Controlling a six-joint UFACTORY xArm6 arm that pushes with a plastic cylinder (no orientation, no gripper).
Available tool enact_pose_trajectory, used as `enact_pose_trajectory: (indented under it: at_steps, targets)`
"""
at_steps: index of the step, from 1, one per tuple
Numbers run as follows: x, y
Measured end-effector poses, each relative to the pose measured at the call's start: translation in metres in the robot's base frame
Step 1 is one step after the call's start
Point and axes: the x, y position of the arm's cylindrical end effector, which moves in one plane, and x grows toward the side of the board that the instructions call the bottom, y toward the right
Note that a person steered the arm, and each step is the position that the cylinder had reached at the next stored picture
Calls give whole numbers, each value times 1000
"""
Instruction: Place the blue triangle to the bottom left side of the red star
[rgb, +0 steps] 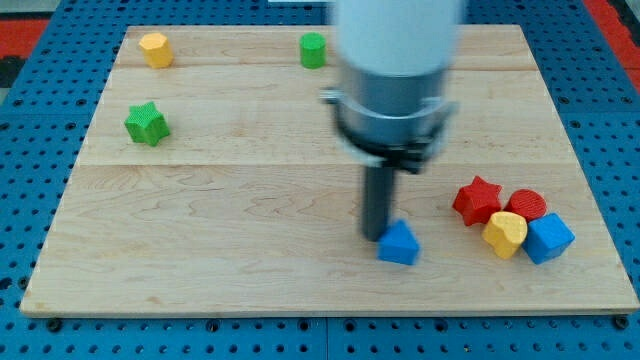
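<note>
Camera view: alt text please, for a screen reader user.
My tip rests against the upper left of the blue triangle, left of the red star on a wooden board. The star clusters with a red block, yellow block and blue cube; a green star, yellow block and green block lie apart.

The arm comes in from the view's top as a fat, pale cylinder, basically white-grey and pretty blurry, no markings readable on it. Below that there's a darker grey metallic band, then a black ring-shaped collar with a little tab sticking out on the view's left side and a small black bracket bit underneath. Out of that hangs a straight dark grey rod, plain and smooth, ending at the tip (374, 237). No cables or screws clear enough to make out
</note>
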Motion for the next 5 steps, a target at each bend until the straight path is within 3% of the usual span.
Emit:
enact_pose_trajectory:
  at_steps: [1, 2, 3, 5]
  targets:
    - [0, 10]
    - [7, -56]
    - [31, -72]
    - [39, -5]
